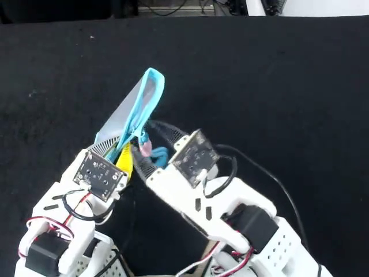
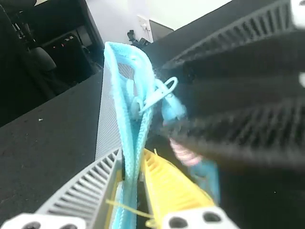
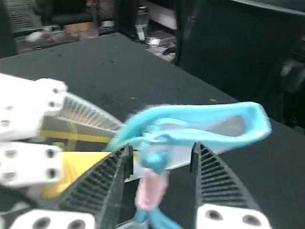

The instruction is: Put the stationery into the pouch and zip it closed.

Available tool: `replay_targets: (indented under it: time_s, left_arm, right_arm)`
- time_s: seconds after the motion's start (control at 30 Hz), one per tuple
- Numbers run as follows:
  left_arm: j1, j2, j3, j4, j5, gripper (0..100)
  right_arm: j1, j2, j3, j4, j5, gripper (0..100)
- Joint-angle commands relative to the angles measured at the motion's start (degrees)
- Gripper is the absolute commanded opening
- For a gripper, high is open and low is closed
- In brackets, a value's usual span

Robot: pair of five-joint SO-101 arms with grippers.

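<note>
The pouch (image 1: 140, 101) is grey mesh with a light-blue zipper edge, and it is held up off the black table, its far end raised. My left gripper (image 1: 124, 151), with one grey and one yellow finger, is shut on the pouch's near edge (image 2: 129, 143). The zipper pull (image 2: 164, 90) carries a pink tag (image 3: 151, 188) and a blue cord. My right gripper (image 3: 159, 150) is open, its black fingers standing on either side of the pull and tag without closing on them. In the right wrist view the left gripper (image 3: 107, 140) grips the pouch (image 3: 205, 125). What the pouch holds is hidden.
The black table (image 1: 277, 86) stretches bare to the far side, left and right of the arms. Cables (image 1: 173, 7) lie beyond its far edge. Both arm bases crowd the near edge.
</note>
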Motion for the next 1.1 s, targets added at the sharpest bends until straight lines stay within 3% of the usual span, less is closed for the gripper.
replay_targets:
  time_s: [0.0,1.07]
  left_arm:
    - [0.0,0.6,2.3,0.4,1.0,3]
    - [-0.1,0.6,2.3,0.4,1.0,3]
  right_arm:
    - [3.5,-0.6,-0.6,-1.7,-0.4,18.8]
    - [4.0,0.0,2.2,-8.4,-0.2,18.5]
